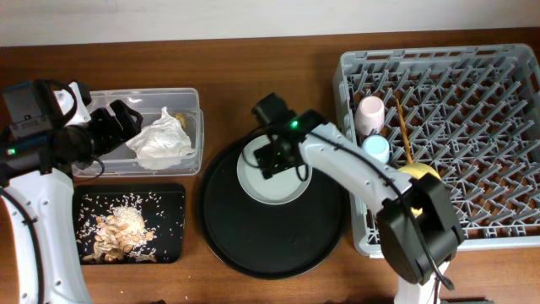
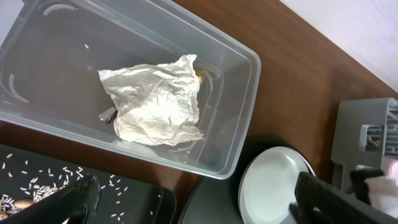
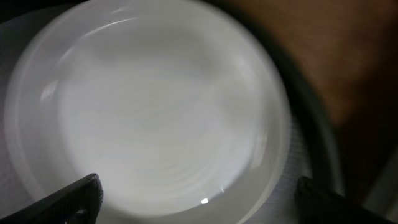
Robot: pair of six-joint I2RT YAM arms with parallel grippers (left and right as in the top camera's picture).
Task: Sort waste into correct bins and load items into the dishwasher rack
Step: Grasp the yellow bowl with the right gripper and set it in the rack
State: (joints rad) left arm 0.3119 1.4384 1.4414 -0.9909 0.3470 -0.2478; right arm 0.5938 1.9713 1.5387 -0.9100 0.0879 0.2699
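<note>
Nearly finished, by the look of it. Loaded into the dishwasher rack (image 1: 439, 55) along the desk's right edge: pink cup (image 1: 369, 114), light blue cup (image 1: 376, 149), small yellow bowl (image 1: 419, 171) and chopsticks (image 1: 403, 131). Lying in the clear tub (image 1: 190, 95) near the back-left corner: a crumpled white wrapper (image 2: 155, 102). Spread in the shallow black tray (image 1: 171, 201) toward the front-left corner: brown food scraps (image 1: 118, 230) with pale crumbs. Left to do, apparently just the pale plate (image 3: 161, 106), sitting on the round black tray (image 1: 270, 249) mid-desk and not yet in the rack. Poised right over that plate, the right gripper (image 3: 205, 196), fingers spread wide, empty. Over the tub, the left gripper (image 2: 202, 199), likewise wide apart, holding nothing.
</note>
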